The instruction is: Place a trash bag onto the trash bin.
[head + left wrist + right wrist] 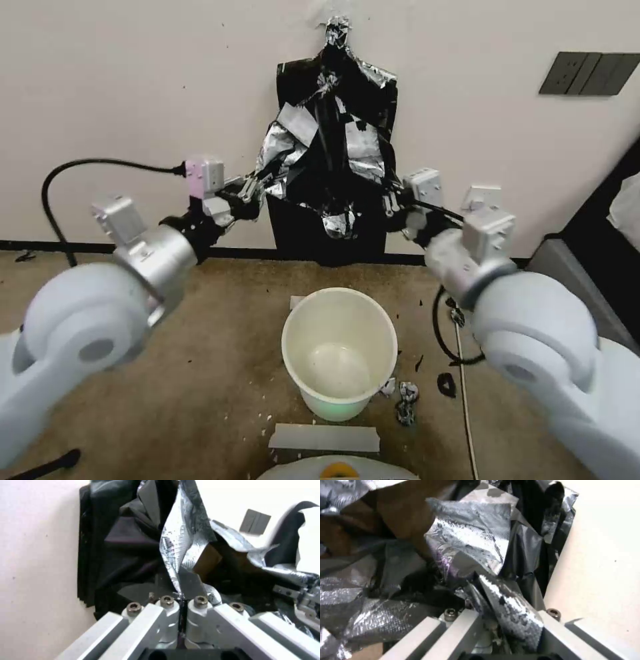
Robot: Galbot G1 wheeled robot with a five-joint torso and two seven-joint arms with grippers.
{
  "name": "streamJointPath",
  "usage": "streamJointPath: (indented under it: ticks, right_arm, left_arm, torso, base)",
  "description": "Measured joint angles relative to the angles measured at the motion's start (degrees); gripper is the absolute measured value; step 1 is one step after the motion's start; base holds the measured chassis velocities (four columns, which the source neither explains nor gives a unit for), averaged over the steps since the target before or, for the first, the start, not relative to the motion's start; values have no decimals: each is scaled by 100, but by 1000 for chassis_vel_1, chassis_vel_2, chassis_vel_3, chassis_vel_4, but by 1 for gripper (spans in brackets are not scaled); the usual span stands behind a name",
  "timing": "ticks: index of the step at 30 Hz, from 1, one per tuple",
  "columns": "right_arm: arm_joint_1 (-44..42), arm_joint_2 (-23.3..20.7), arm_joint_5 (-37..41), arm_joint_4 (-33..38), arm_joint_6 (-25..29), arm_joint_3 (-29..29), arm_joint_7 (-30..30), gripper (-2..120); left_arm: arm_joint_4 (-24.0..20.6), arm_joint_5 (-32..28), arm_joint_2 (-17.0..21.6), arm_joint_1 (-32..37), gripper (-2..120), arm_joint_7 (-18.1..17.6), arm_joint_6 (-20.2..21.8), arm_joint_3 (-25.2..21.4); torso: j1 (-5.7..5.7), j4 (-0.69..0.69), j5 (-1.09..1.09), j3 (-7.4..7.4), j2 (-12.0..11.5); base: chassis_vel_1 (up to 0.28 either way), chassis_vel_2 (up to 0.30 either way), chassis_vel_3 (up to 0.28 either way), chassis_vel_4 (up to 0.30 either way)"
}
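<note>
You have both arms raised at the wall, mid-frame. The left gripper point(250, 189) is clenched on one edge of the thin, glossy black plastic trash bag point(327, 157); the right gripper point(392, 200) is clamped on the opposite edge. The bag hangs against the flat bundle of black bags point(303, 230), not yet free. The round cream-white plastic trash bin point(339, 347) stands unlined, lower centre. Left to do: pull, spread, lower over the rim. Brown carpet point(200, 347) carries black scraps point(407, 399); the off-white wall point(133, 80) has a dark switch plate point(588, 73), upper right.
</note>
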Motion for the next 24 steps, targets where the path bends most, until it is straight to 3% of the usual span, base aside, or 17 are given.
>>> streamJointPath:
  ticks: [9,15,17,24]
  right_arm:
    - [-589,-28,-303,70,116,165,-183,0]
    - [-1182,-38,-641,68,206,291,-359,0]
    - [-1774,-17,-885,61,284,412,-502,0]
    - [-2165,44,-1222,52,443,557,-693,0]
  left_arm:
    - [-209,643,-557,1308,0,428,33,-625]
    - [-211,986,-817,1825,0,612,37,-734]
    - [-208,1334,-1078,2283,0,850,36,-800]
    - [-200,1660,-1399,2595,0,1057,0,-754]
  torso:
    - [0,1,-1,0,0]
    - [0,1,0,0,0]
    - [0,0,0,0,0]
    - [0,1,0,1,0]
  base:
    - [0,0,0,0]
    - [0,0,0,0]
    - [0,0,0,0]
    - [0,0,0,0]
